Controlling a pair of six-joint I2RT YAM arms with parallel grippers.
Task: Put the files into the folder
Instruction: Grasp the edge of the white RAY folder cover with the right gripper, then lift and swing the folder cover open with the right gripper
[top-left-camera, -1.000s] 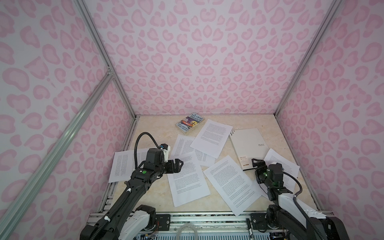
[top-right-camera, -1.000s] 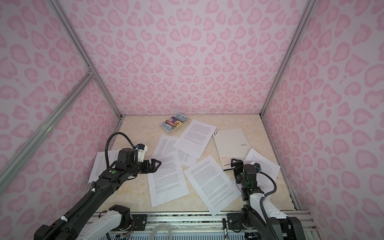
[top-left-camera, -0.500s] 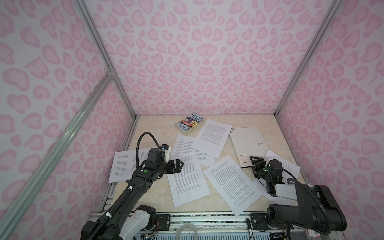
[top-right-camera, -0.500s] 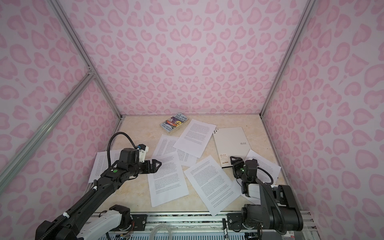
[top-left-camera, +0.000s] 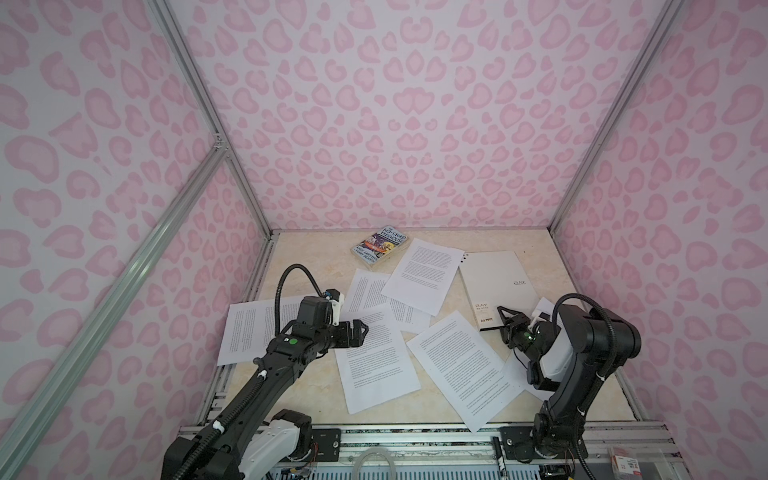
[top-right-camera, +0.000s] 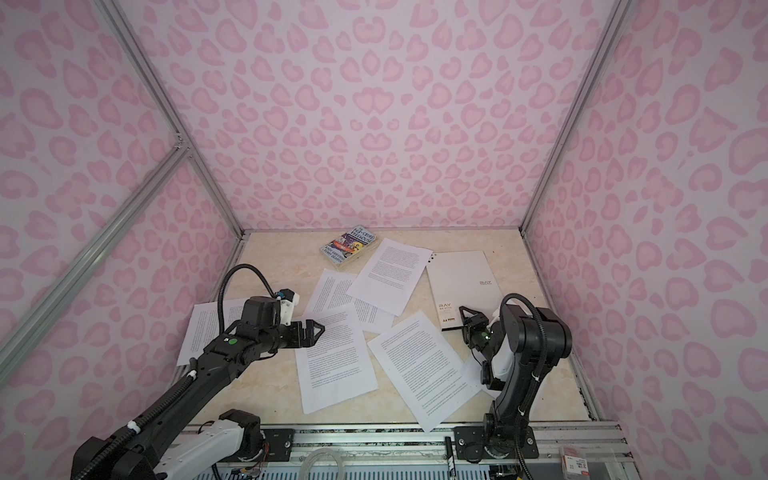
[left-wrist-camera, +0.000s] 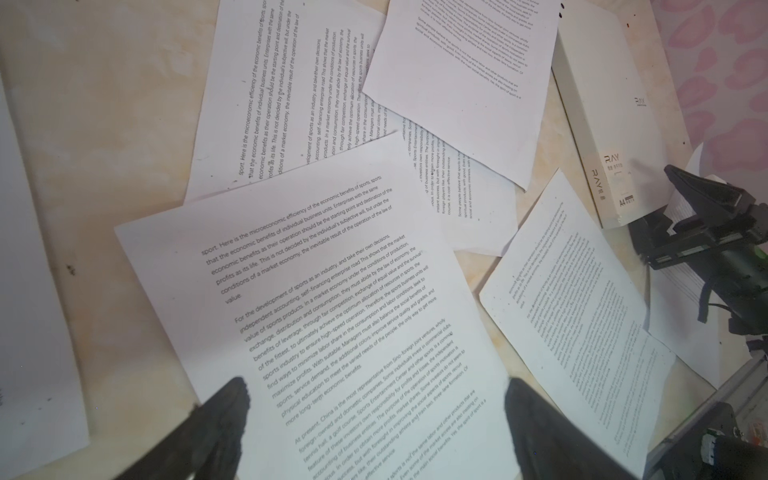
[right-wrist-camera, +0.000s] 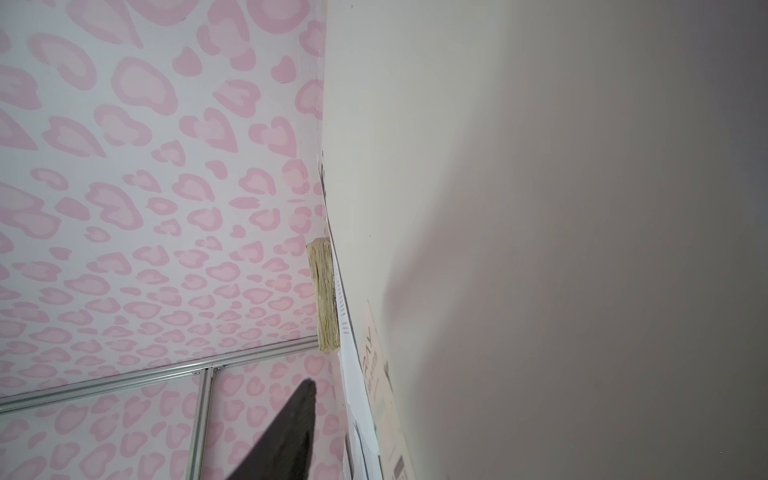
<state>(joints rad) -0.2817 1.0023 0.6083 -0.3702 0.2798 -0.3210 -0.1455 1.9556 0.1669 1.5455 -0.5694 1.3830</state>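
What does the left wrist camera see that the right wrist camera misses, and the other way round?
Only the left wrist view: the files spread out with readable text, and the open left gripper above them. Only the right wrist view: the book, seen edge-on. Both: the folder with RAY lettering, the pink patterned wall, and the right gripper at the folder's corner, though the right wrist view catches one finger only.
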